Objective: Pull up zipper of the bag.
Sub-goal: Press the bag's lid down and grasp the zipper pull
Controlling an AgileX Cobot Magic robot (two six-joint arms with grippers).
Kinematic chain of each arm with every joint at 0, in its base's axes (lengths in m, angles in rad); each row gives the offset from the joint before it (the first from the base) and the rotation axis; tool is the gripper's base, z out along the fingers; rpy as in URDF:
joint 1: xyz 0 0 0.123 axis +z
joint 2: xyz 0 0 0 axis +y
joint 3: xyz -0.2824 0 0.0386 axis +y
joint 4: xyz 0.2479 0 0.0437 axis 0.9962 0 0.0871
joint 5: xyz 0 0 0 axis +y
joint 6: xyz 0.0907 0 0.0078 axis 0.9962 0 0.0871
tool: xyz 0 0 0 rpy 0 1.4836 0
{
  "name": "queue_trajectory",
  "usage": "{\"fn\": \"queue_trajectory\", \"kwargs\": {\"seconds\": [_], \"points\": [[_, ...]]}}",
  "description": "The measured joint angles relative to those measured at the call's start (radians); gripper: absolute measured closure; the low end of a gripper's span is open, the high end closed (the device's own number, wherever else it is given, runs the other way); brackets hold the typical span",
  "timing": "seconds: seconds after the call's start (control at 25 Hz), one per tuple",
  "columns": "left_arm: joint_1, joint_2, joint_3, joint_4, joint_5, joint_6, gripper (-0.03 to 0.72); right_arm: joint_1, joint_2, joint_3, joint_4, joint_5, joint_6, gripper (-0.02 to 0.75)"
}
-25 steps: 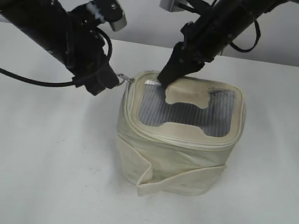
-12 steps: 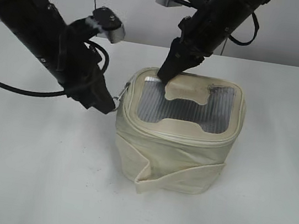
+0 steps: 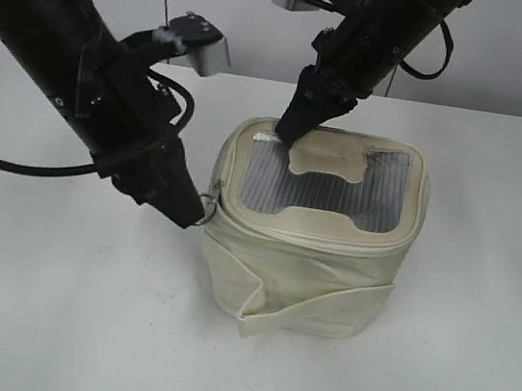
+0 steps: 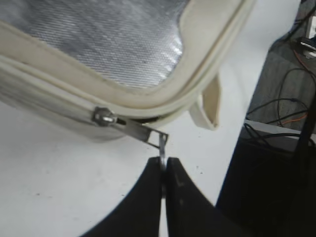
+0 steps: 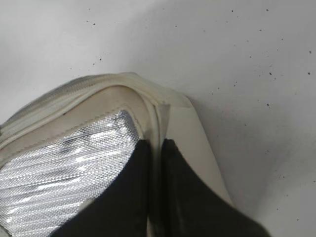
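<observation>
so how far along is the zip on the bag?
Partly done. The left gripper is shut on the silver pull ring, with the slider at the bag's front-left corner in the exterior view. The right gripper pinches the lid's back edge. Left: the zipper run along the front rim; whether that stretch is open, I can't tell.

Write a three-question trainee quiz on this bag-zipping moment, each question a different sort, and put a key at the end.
1. True or false: the left hand is clamped on the zipper's metal ring.
2. What does the right hand pinch? A) the table B) the bag lid's back rim C) the strap
3. Fill in: the slider sits at the bag's front-____ corner in the exterior view.

Key: 1 true; 2 B; 3 left.
</observation>
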Motion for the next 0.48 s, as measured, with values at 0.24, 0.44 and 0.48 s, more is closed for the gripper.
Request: {"fn": "queue_trajectory", "kwargs": {"seconds": [0.24,0.44,0.48], "points": [[-0.100,-0.015,0.041,0.009,0.017,-0.079,0.691,0.000,0.000,-0.001,-0.001,0.000,0.017,0.724],[-0.240,-0.015,0.042,0.017,-0.093,-0.164,0.691,0.000,0.000,-0.002,-0.001,0.001,0.022,0.724],[-0.271,-0.015,0.042,0.020,-0.136,-0.185,0.691,0.000,0.000,-0.002,-0.001,0.001,0.022,0.724]]}}
